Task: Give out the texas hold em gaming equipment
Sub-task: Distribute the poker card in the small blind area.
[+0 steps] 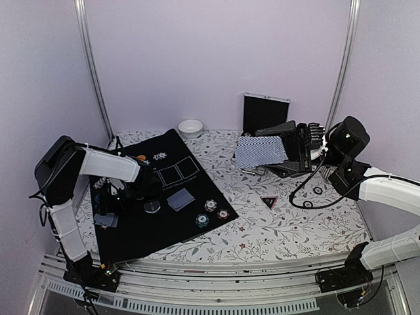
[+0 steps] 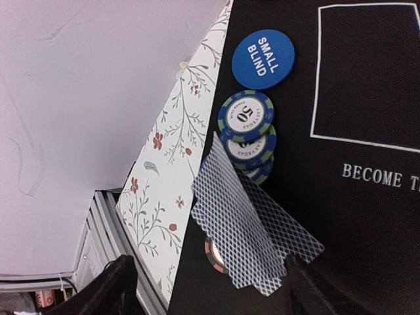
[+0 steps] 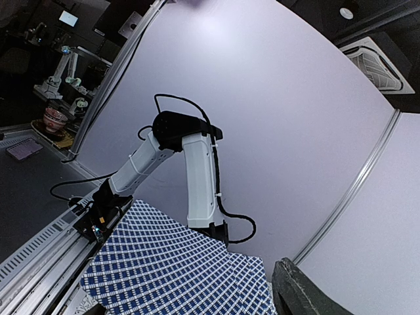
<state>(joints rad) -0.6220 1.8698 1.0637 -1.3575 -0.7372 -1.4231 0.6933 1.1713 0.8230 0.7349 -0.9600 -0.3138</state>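
Fingers (image 2: 108, 292) of left gripper (image 2: 209, 279): spread wide, gripping nothing, two cards (image 2: 252, 230) lying between them at left edge of mat (image 2: 367, 249), long axis slanted. Right gripper (image 1: 290, 149): clamped on card fan (image 1: 260, 151), well apart, toward far right of table (image 1: 295, 230).

This is a robotics lab. Plain lilac panels (image 1: 210, 52) and metal posts (image 1: 92, 72) enclose a table (image 1: 295, 230) whose aluminium rail (image 1: 216, 279) carries 2 robot arms (image 1: 108, 164). Outside, the right wrist view shows other robots (image 3: 62, 65) on another bench.
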